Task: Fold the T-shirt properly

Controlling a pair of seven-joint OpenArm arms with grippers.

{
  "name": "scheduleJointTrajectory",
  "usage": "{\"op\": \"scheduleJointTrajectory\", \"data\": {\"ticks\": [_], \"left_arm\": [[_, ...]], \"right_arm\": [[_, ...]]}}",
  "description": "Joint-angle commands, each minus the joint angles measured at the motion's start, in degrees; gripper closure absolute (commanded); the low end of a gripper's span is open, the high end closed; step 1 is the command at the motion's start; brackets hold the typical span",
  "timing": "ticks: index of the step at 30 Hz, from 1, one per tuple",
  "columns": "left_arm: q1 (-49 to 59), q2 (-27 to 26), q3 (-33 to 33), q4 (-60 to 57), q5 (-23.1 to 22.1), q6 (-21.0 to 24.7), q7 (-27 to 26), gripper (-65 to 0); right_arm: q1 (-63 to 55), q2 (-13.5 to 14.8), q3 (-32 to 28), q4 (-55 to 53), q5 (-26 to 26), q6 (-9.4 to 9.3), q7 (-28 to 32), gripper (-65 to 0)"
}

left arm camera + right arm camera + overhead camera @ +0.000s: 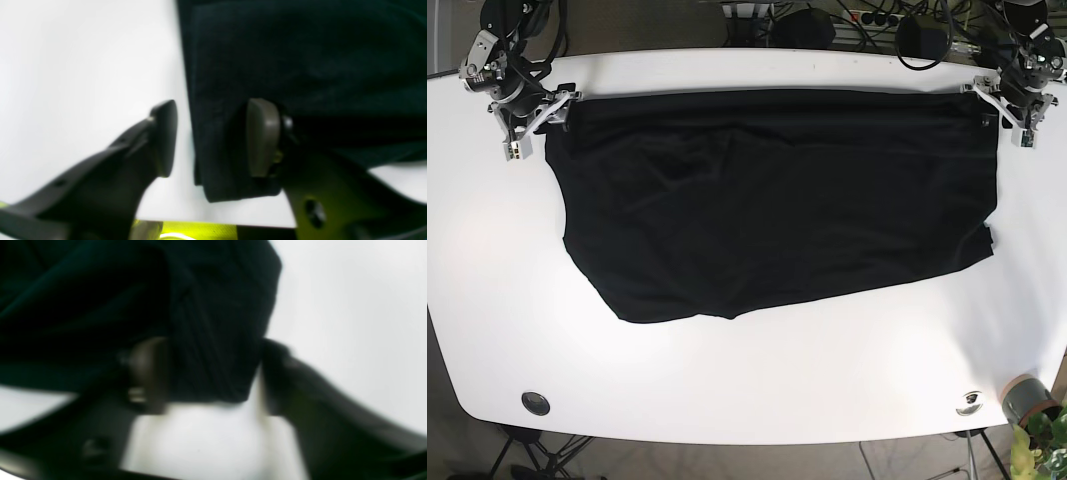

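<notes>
A black T-shirt (777, 200) lies spread on the white table (757, 380), its long top edge along the far side. My left gripper (1005, 112) is at the shirt's far right corner. In the left wrist view the gripper (213, 138) is open: one finger is on bare table and the other pad (263, 136) rests on the shirt corner (230, 166). My right gripper (535, 112) is at the far left corner. In the blurred right wrist view it (213, 373) is open, with a bunch of shirt (217, 340) between its fingers.
Cables and dark gear (907, 30) lie along the table's far edge. A round black grommet (535, 403) sits front left. A second fitting (972, 398) and a potted plant (1027, 400) are at the front right corner.
</notes>
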Motion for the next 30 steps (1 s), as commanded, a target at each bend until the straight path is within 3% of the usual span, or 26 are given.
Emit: {"op": "scheduleJointTrajectory", "data": {"ticks": [1, 3, 5, 7, 23, 25, 30], "left_arm": [[0.0, -1.2, -0.3, 0.4, -0.5, -0.1, -0.8, -23.6], [0.1, -1.4, -0.3, 0.7, -0.5, -0.1, -0.6, -17.2], [0.2, -1.5, -0.4, 1.0, -0.5, -0.1, -0.5, -13.3], [1.4, -1.6, -0.4, 1.0, -0.7, -0.1, -0.5, -10.8], [6.2, -1.6, -3.3, 4.1, -0.5, -0.1, -0.5, -10.7], [6.2, -1.6, -3.3, 4.4, -0.5, -0.1, -0.5, -10.7], [6.3, -1.6, -3.4, 4.7, -0.7, -0.1, -0.4, -10.8]], "right_arm": [[-0.6, 0.3, 0.0, 0.1, -0.2, 0.32, -1.2, -20.6], [-0.7, 0.3, 0.0, 0.3, -0.2, 0.32, -1.4, -7.5], [-0.9, 0.3, 0.0, 0.5, -0.2, 0.32, -1.6, -1.9], [-2.2, 0.3, 0.0, 0.9, -0.1, 0.32, -1.6, -4.1], [-9.7, 0.0, 0.3, 7.6, -0.1, 0.32, -1.2, -5.9], [-9.8, 0.0, 0.3, 7.8, -0.1, 0.32, -1.2, -8.4], [-9.9, 0.0, 0.4, 9.6, -0.1, 0.32, -1.2, -28.2]]}}
